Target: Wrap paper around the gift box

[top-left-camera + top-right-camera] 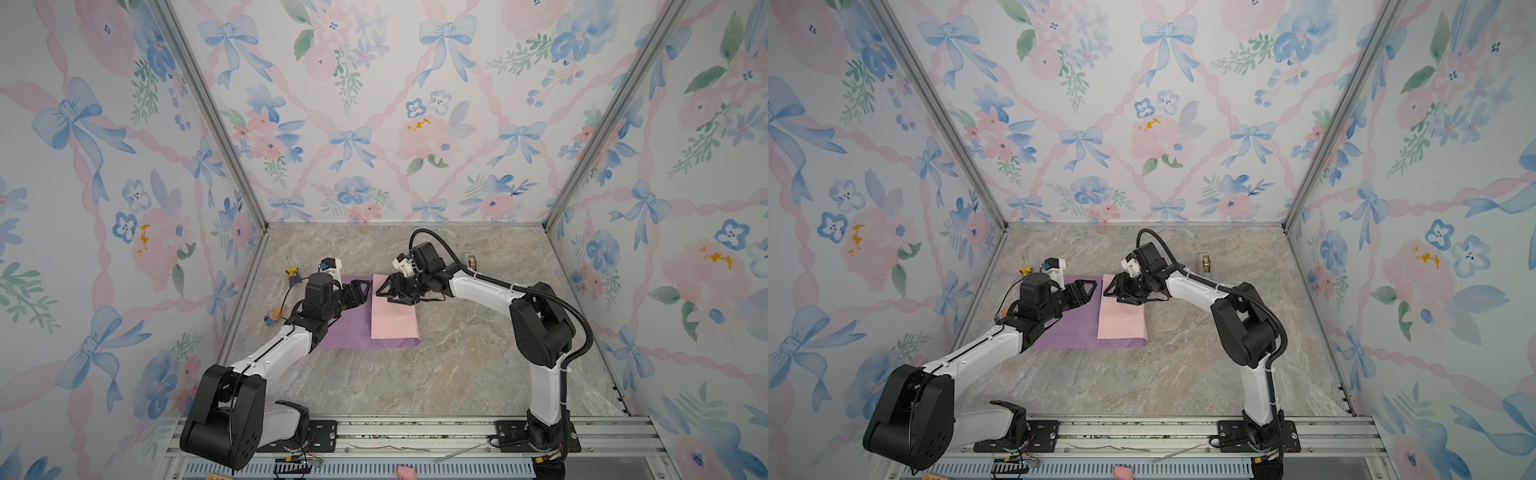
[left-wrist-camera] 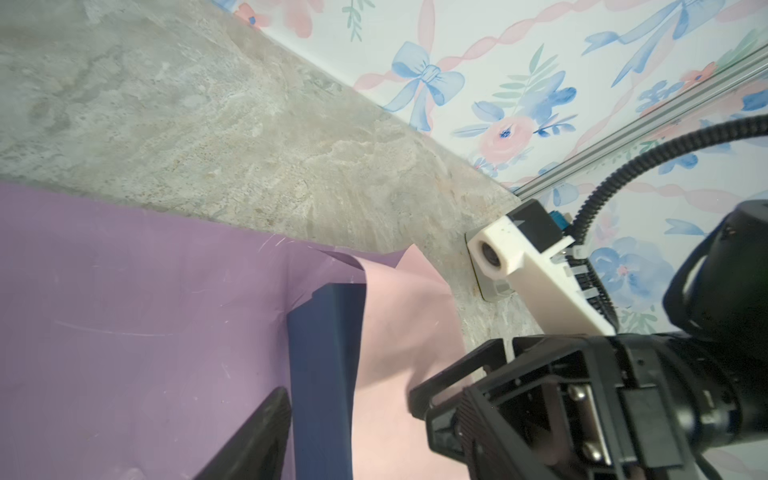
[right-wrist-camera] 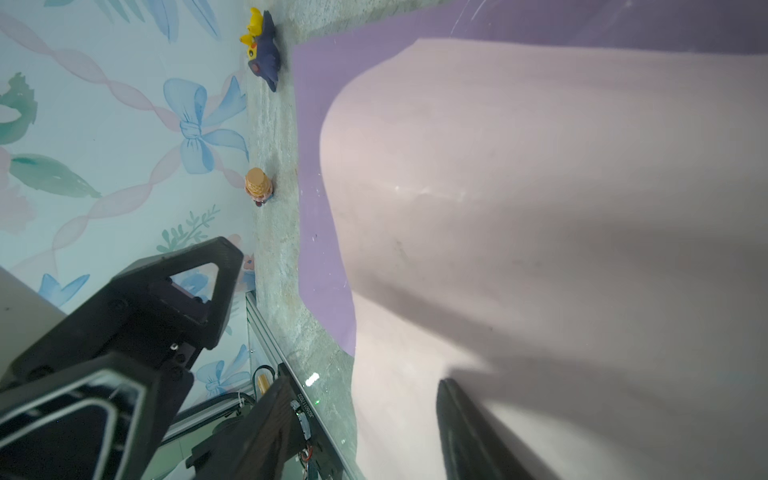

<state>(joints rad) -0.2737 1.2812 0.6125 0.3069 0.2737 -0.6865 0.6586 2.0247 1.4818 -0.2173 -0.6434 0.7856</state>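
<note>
In both top views one sheet of paper (image 1: 345,332) lies on the marble table (image 1: 436,374), toward 10 o'clock from the table's middle, lilac face up, its pink flap (image 1: 392,320) folded over the 3 o'clock side. Two arms meet at the sheet's 12 o'clock end: the left gripper (image 1: 359,291) hangs released over the lilac, the right gripper (image 1: 386,294), fingers likewise parted, over the flap's far corner. Two toys stand at 9 o'clock of the sheet, a yellow-and-purple toy (image 1: 293,275) and an orange-topped toy (image 1: 274,316); one tape dispenser (image 1: 472,262) stands at 2 o'clock. The left wrist view shows one navy edge of the gift box (image 2: 320,365) on the lilac, the flap draped over the rest, one left finger (image 2: 257,436) just beside it. The right wrist view shows the flap bulging, both toys by the wall (image 3: 124,145), and the left gripper's two fingers apart, holding nothing.
</note>
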